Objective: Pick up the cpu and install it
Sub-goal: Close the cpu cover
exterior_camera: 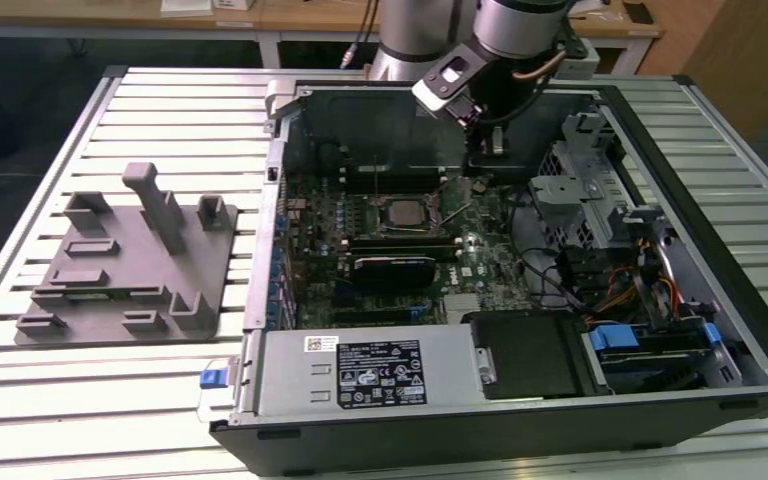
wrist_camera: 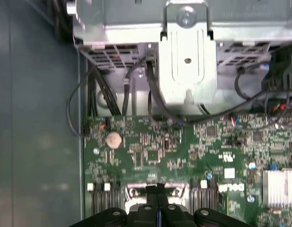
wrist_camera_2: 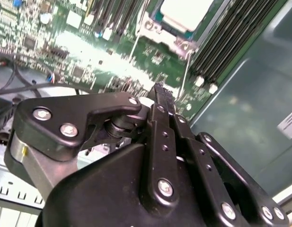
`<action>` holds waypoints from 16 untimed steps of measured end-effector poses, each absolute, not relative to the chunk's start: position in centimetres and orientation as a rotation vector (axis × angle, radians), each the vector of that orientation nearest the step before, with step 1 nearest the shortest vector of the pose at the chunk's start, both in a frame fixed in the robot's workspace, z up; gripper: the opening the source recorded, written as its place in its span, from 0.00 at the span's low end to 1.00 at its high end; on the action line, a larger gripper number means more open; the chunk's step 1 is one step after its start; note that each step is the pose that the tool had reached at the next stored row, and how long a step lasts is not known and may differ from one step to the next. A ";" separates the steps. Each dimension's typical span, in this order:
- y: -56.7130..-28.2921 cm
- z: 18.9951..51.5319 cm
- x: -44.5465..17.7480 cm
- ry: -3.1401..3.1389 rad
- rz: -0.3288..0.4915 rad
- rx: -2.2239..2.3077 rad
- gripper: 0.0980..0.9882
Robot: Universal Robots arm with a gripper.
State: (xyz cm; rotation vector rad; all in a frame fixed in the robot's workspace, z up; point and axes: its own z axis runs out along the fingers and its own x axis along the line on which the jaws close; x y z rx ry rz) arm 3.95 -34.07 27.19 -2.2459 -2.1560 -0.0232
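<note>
The cpu (wrist_camera_2: 186, 12) is a pale silvery square lying in the metal-framed socket (exterior_camera: 402, 212) on the green motherboard (exterior_camera: 344, 215) of the open computer case. A thin socket lever (wrist_camera_2: 185, 75) stands up beside it. My gripper (exterior_camera: 480, 150) hangs over the back of the board, on the side of the socket toward the exterior view's right. Its black fingertips (wrist_camera: 157, 190) are pressed together with nothing between them, and in the second wrist view the gripper (wrist_camera_2: 160, 90) sits a short way off the cpu, above the board.
A grey plastic fixture (exterior_camera: 131, 260) with upright posts stands on the slatted table (exterior_camera: 117, 400) at the exterior view's left. Inside the case are a black block (exterior_camera: 391, 268) below the socket, a power supply (exterior_camera: 357, 370) in front, a metal drive cage (exterior_camera: 598, 200) and loose cables (wrist_camera: 150, 94).
</note>
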 end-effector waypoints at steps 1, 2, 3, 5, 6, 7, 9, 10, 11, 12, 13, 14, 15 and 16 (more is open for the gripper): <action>-34.1 27.2 4.3 -2.155 -0.022 -2.245 0.01; -34.1 27.2 4.6 -2.155 -0.020 -2.244 0.01; -34.1 27.2 4.9 -2.154 -0.018 -2.244 0.01; -34.1 27.2 5.5 -2.153 -0.015 -2.242 0.01; -34.1 27.2 5.7 -2.152 -0.014 -2.242 0.01; -34.1 27.2 5.9 -2.152 -0.014 -2.242 0.01; -34.1 27.1 6.1 -2.152 -0.014 -2.241 0.01; -34.1 27.0 6.2 -2.152 -0.013 -2.242 0.01; -34.1 26.9 6.3 -2.152 -0.013 -2.242 0.01; -34.1 26.7 6.4 -2.152 -0.013 -2.242 0.01; -34.1 26.6 6.4 -2.152 -0.013 -2.242 0.01; -34.1 26.4 6.5 -2.152 -0.013 -2.242 0.01; -34.1 26.2 6.5 -2.152 -0.013 -2.242 0.01; -34.1 26.0 6.5 -2.152 -0.014 -2.242 0.01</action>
